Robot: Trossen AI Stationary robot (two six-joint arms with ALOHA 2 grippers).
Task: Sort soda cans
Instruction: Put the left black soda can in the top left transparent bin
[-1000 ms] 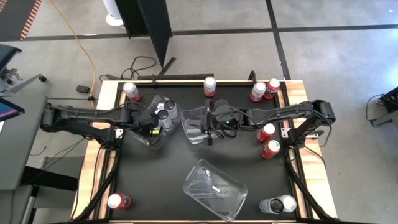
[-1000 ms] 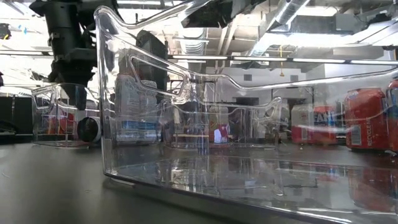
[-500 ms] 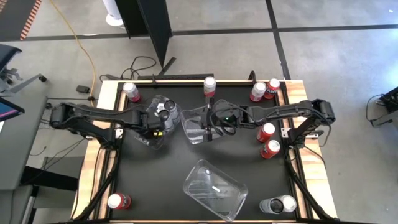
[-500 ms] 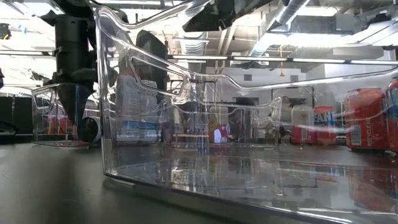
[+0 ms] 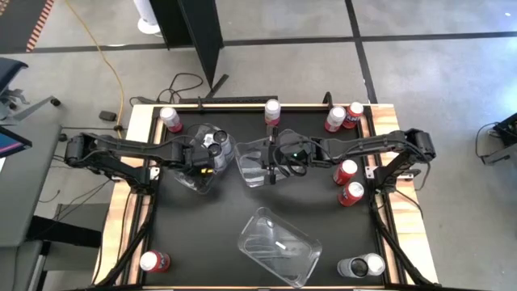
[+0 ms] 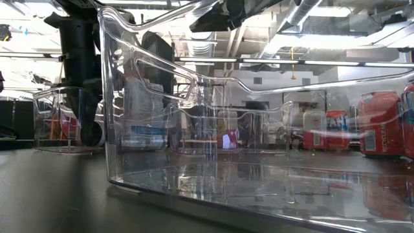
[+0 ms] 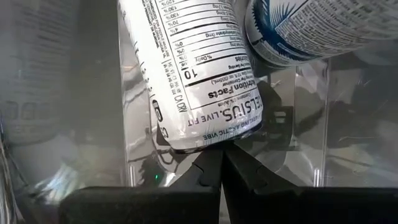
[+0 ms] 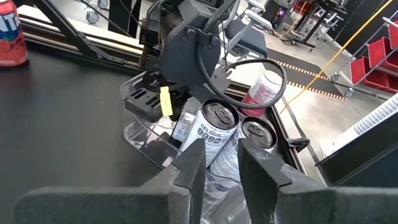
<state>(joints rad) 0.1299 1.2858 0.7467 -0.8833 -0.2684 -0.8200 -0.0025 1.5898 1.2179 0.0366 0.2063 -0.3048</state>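
Pushing deeper into the clear bin (image 5: pixel 192 179) left of centre beside two silver cans (image 5: pixel 216 146), left gripper (image 7: pixel 221 163) pinched together and empty, likely a can just delivered, while right gripper (image 8: pixel 216 152) is waiting, fingers apart, at the middle bin (image 5: pixel 249 171).

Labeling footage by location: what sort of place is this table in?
Probably a robotics lab or workshop: a bare concrete floor with dark tape lines, exposed ceiling ducts, and red shelving beyond the black table.
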